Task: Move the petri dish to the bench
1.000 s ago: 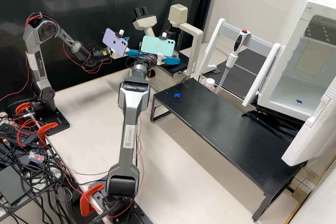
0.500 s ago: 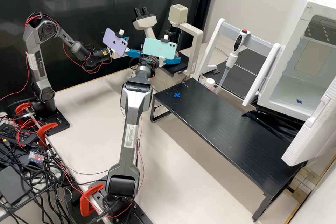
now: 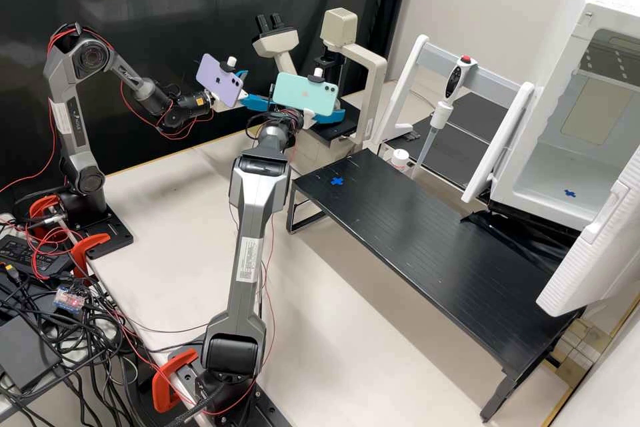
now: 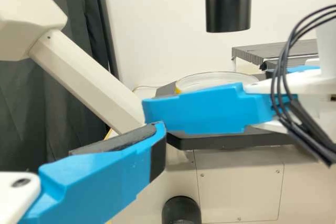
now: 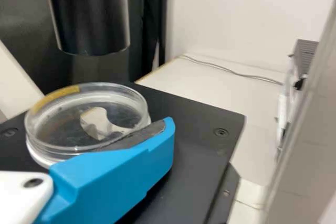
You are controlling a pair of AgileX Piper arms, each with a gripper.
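Right wrist view: dish [image 5: 86, 121] on stage [image 5: 197, 150]

We see bright blue on the fingers of the left gripper [image 3: 257, 88] and right gripper [image 3: 327, 116], with white where they join; one phone [image 3: 219, 80] is lilac, the other phone [image 3: 305, 93] pale mint; the petri dish [image 5: 86, 150] is clear with a yellow patch on its rim. We find the microscope [image 3: 377, 73] cream with a black stage [image 5: 199, 129]; the raised platform [image 3: 427, 233] is black, finely lined and marked with a blue cross [image 3: 337, 181]; the tabletop [image 3: 167, 213] is off-white, the clamps [image 3: 89, 250] orange-red, the pipette's button [image 3: 466, 59] red.
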